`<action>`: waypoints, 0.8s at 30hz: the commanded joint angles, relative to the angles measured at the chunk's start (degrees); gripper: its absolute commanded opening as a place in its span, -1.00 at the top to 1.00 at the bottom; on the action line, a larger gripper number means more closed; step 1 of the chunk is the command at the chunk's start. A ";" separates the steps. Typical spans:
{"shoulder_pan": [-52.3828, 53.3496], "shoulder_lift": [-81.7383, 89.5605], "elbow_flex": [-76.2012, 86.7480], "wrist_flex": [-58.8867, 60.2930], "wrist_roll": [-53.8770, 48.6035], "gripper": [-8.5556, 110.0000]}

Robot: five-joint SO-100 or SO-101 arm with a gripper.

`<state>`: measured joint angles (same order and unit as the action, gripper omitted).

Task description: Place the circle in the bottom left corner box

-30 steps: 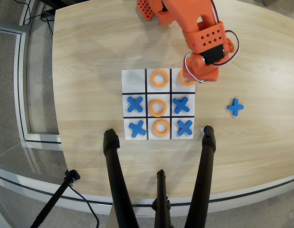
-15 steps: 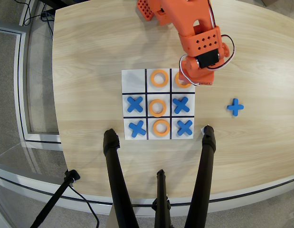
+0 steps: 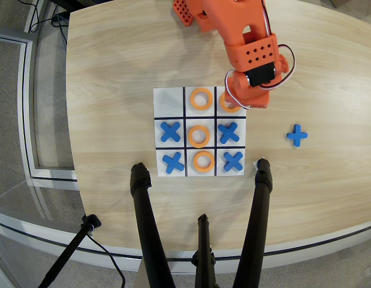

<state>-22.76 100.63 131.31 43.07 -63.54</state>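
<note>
Since one second ago the arm's wrist has shifted slightly down and slightly left in the overhead view; over the last half second the change is barely perceptible. The gripper (image 3: 238,101) sits over the upper right cell of the board (image 3: 168,102), with the orange wrist body and its wiring covering the fingertips, so jaw opening and grip cannot be determined. The circle (image 3: 228,105) lies directly under the gripper in that same cell; only its left arc shows, and whether the fingers touch it cannot be told. That cell is the bottom left corner box (image 3: 221,93) as the task names it, reading the board from the arm's side; only a strip of its white surface is exposed. Just left of it, an orange ring (image 3: 201,99) occupies the top middle cell, with a second ring (image 3: 199,136) in the centre and a third (image 3: 203,161) in the lower middle cell. Blue X pieces fill the middle left (image 3: 169,132), middle right (image 3: 229,132), lower left (image 3: 172,162) and lower right (image 3: 233,161) cells. One further blue piece (image 3: 297,135) rests on the wooden table (image 3: 113,72), well apart to the right of the board. Black tripod legs (image 3: 146,222) cross the lower edge of the view.
</note>
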 commanded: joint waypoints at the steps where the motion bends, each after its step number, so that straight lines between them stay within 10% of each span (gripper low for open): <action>1: 0.53 0.00 -0.09 -0.53 -0.79 0.86; 24: 0.26 -0.18 2.02 -1.67 -1.76 0.85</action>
<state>-22.59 100.28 133.07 41.48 -64.86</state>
